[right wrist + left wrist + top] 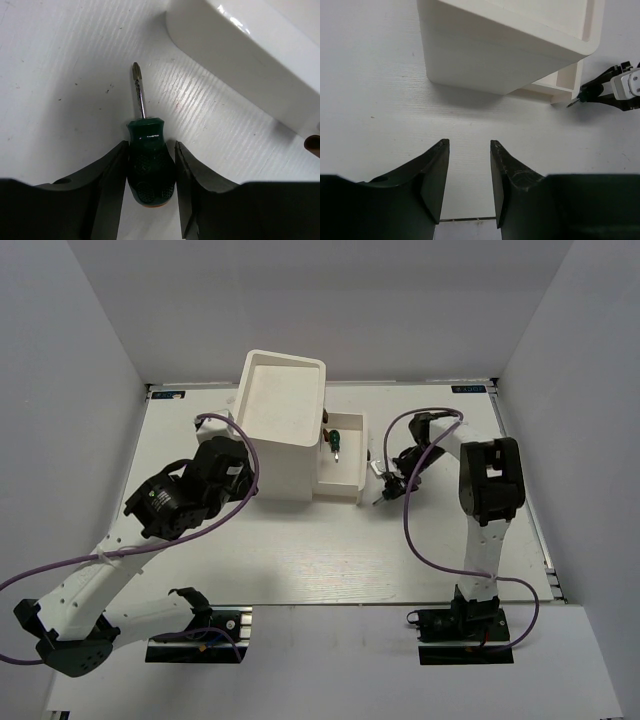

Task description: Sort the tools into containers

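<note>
My right gripper (pixel 150 145) is shut on a stubby green-handled screwdriver (pixel 149 165), its metal tip pointing away over the white table. In the top view this gripper (pixel 385 485) sits just right of the open white drawer (pixel 350 480). A second green screwdriver (pixel 337 446) lies inside that drawer. The drawer belongs to the tall white cabinet (pixel 280 425), which also shows in the left wrist view (pixel 505 55). My left gripper (pixel 469 142) is open and empty above the bare table, in front of the cabinet; it also shows in the top view (pixel 238 472). The pliers and thin screwdrivers are not visible.
The drawer's rounded corner (pixel 250 55) is close to the right of the held screwdriver's tip. A small brown round thing (pixel 312 145) shows at the right edge of the right wrist view. Purple cables loop from both arms. White walls enclose the table.
</note>
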You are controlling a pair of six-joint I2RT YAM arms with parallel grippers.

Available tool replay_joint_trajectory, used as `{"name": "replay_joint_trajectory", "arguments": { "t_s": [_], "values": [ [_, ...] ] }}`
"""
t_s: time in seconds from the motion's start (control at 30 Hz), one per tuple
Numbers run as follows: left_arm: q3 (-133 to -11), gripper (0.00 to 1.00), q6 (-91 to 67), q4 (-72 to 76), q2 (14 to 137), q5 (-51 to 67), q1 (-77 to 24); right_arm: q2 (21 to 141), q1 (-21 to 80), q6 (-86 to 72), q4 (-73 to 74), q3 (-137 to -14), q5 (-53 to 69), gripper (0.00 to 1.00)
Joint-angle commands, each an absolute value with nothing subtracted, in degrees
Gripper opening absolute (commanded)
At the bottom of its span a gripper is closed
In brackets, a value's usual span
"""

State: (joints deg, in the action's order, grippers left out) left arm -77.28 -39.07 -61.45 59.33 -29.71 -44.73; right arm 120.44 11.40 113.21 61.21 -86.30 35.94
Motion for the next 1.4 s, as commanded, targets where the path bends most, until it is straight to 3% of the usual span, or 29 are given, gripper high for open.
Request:
{"name": "replay_joint_trajectory", "arguments": {
  "t_s": [0.0, 0.17, 0.47, 0.63, 0.87, 0.9, 0.93, 1.03, 1.13, 1.23, 1.27, 1.37],
  "values": [
    [-76.82, 0.49, -41.29, -62.13, 57.74, -33.65, -44.65, 116.3, 10.46, 131.69, 59.5, -85.78, 35.32, 0.0],
    [-75.33, 0.49, -44.38, -60.83, 54.76, -37.26, -44.65, 112.16, 9.41, 103.87, 64.59, -93.6, 43.85, 0.0],
    [-76.64, 0.56, -47.45, -62.57, 54.83, -44.12, -44.13, 106.0, 11.16, 73.07, 58.81, -96.41, 53.0, 0.0],
    [-74.37, 0.65, -49.92, -64.78, 60.1, -43.34, -41.23, 109.85, 17.57, 44.01, 40.36, -98.77, 45.62, 0.0],
    [-70.41, 0.7, -50.11, -59.96, 61.0, -40.18, -29.92, 122.69, 23.55, 24.71, 41.04, -115.47, 32.88, 0.0],
    [-69.79, 0.7, -49.14, -58.9, 62.04, -38.95, -28.23, 124.52, 23.9, 24.18, 42.26, -119.23, 31.13, 0.07],
    [-68.48, 0.7, -48.09, -57.67, 62.57, -36.06, -26.56, 125.41, 23.99, 23.91, 42.71, -119.88, 31.03, 0.3],
    [-65.32, 0.69, -44.3, -51.52, 64.5, -29.56, -20.41, 124.55, 23.91, 24.08, 43.59, -118.92, 30.85, 0.51],
    [-64.16, 0.62, -40.88, -45.37, 66.01, -23.39, -15.04, 120.68, 23.55, 25.31, 41.93, -113.57, 31.82, 0.55],
    [-64.69, 0.48, -38.94, -42.02, 68.99, -18.38, -10.47, 116.65, 23.29, 26.19, 39.64, -107.5, 31.99, 0.59],
    [-65.47, 0.44, -38.24, -41.49, 69.86, -17.24, -9.41, 115.15, 23.12, 26.1, 38.86, -105.58, 31.82, 0.65],
    [-65.48, 0.41, -37.71, -37.8, 72.59, -12.58, -5.02, 113.47, 22.85, 24.96, 38.14, -103.63, 31.39, 0.67]
  ]
}}
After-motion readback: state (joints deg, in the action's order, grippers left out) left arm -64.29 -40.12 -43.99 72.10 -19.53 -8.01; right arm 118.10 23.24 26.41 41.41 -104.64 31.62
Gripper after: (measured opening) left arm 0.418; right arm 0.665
